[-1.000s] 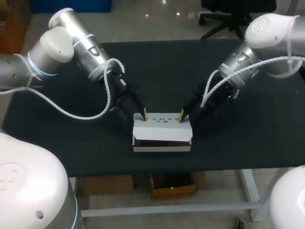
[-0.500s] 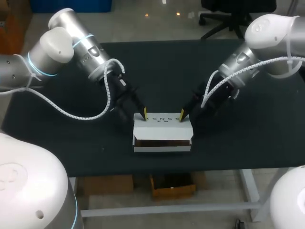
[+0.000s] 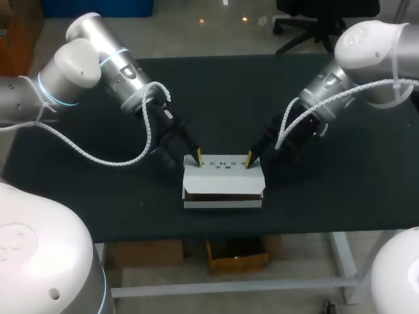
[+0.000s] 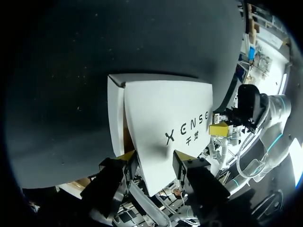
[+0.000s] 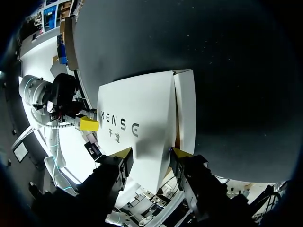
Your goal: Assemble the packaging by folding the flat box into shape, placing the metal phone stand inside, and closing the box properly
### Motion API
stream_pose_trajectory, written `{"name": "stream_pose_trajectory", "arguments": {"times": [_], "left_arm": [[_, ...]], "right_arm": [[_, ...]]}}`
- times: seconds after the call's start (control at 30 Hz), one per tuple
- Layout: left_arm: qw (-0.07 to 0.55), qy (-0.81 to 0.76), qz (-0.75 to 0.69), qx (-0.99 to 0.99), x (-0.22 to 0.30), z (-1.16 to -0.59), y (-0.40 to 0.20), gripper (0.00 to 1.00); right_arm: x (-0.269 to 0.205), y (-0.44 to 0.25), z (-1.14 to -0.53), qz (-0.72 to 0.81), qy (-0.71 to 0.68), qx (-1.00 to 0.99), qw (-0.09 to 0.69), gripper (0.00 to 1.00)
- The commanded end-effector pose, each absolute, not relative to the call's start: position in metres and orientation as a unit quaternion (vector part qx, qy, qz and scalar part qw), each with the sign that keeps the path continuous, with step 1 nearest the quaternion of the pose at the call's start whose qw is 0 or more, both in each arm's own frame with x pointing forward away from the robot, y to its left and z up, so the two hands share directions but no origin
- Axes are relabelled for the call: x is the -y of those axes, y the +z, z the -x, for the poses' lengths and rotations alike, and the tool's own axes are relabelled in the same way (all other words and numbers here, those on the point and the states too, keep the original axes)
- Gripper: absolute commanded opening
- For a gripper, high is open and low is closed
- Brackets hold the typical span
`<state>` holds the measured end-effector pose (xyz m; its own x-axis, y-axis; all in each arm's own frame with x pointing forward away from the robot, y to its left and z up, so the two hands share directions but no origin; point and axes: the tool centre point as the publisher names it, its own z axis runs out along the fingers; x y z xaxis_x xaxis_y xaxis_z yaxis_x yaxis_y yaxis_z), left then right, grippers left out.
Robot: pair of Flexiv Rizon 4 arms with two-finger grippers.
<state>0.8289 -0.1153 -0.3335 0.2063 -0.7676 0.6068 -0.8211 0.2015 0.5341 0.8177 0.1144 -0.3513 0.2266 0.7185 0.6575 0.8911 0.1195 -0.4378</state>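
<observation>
The white box (image 3: 222, 180) sits near the table's front edge, its printed lid (image 4: 165, 123) lowered over the body with a dark slit left along the front. My left gripper (image 3: 196, 157) is at the lid's back left corner, and in the left wrist view that corner lies between its open fingers (image 4: 155, 158). My right gripper (image 3: 251, 157) is mirrored at the back right corner, also open, with the lid (image 5: 137, 123) between its fingers (image 5: 150, 153). The phone stand is not visible.
Black table top (image 3: 222, 91) extends behind and to both sides of the box. The table's front edge (image 3: 222, 232) runs close in front of the box. Each arm's white cable loops hang beside its wrist.
The right arm has shifted very slightly. The box and the left arm look unchanged.
</observation>
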Motion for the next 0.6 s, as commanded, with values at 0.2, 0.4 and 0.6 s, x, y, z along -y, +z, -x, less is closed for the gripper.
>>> {"name": "stream_pose_trajectory", "arguments": {"times": [0.2,0.4,0.6], "left_arm": [[0.443,0.035,-0.630,0.637,0.1167,-0.8274,-0.3343,0.50],[0.438,0.042,-0.628,0.641,0.1172,-0.8283,-0.3332,0.54],[0.426,0.048,-0.630,0.647,0.1166,-0.8296,-0.3292,0.56]], "right_arm": [[-0.1180,-0.3548,-0.8191,0.656,-0.098,0.615,0.427,0.49],[-0.1183,-0.3557,-0.8195,0.655,-0.097,0.617,0.426,0.49],[-0.1179,-0.3556,-0.8197,0.656,-0.097,0.617,0.423,0.49]]}}
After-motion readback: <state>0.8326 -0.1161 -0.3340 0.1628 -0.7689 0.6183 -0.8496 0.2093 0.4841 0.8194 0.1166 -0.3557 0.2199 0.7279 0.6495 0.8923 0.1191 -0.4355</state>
